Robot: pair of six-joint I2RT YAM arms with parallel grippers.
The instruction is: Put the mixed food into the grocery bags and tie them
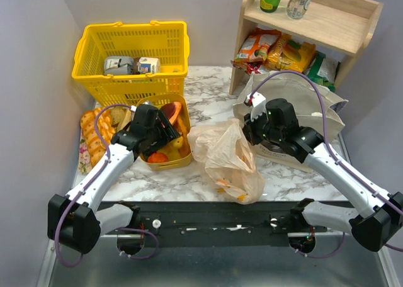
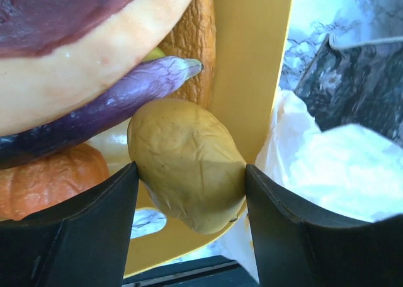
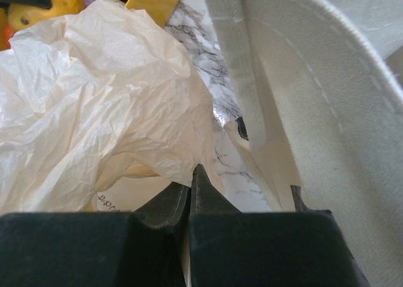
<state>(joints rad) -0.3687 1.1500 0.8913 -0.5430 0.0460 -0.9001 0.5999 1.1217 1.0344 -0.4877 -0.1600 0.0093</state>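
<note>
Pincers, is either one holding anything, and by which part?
The left pincer grips a yellow-tan potato-like piece across its middle, a finger on each side; the right pincer pinches the plastic bag at its edge.

A grey-veined white marble table (image 1: 211,89) carries a crinkled peach plastic bag (image 1: 228,160). Left of it stand a round-cornered yellow tub (image 1: 174,163), then braided bread loaves (image 1: 94,136). Behind-left is a yellow plastic basket (image 1: 129,85); right, a beige canvas tote (image 1: 327,111); behind-right, a wooden shelf (image 1: 349,24).

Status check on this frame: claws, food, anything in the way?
Left claw shut on tan potato-like piece in yellow tray. Right claw shut, pinching peach plastic bag edge. Eggplant lies against the piece's top.
</note>
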